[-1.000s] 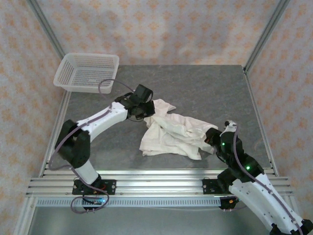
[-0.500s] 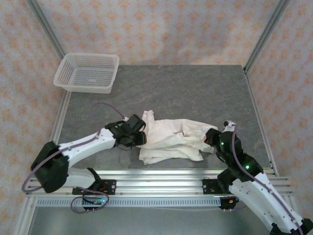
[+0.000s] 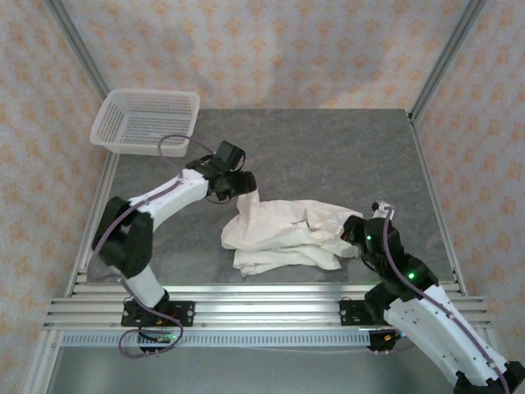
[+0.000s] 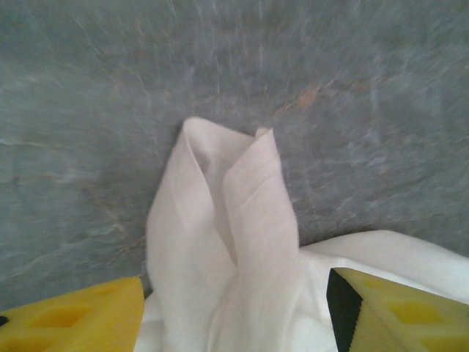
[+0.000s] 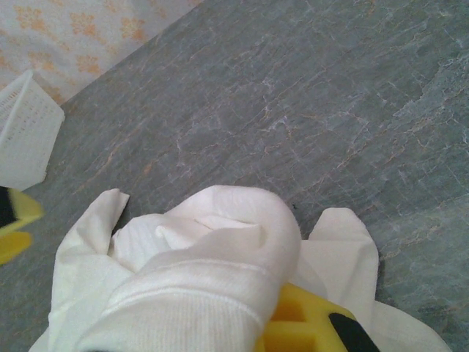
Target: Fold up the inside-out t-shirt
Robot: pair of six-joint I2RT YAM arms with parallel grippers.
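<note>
Stretching the cloth flat looks like the step in hand, before any fold is made. On the left, the left gripper point(image 3: 243, 184) is open around a bunched edge of the inside-out t-shirt point(image 3: 283, 238); in its wrist view a doubled flap of cream cloth pokes out between the 2 yellow fingers point(image 4: 80, 319). From there the t-shirt slopes down and lies crumpled in overlapping layers near the middle of the table point(image 3: 344, 156), closer to the near edge. On the right, the right gripper point(image 3: 351, 234) is raised well above the table at the t-shirt's right end, grasping it, with cloth draped over its yellow finger point(image 5: 297, 319).

Judging by the wrinkles, the next move calls for the left gripper to close on the cloth, then for the 2 arms to draw apart and lay the t-shirt out smooth without either grip slipping. Which part of the garment each is at cannot be told, and no tag is visible.

At the far left corner, well apart from the t-shirt, a white mesh basket point(image 3: 131, 145) has nothing in it.
</note>
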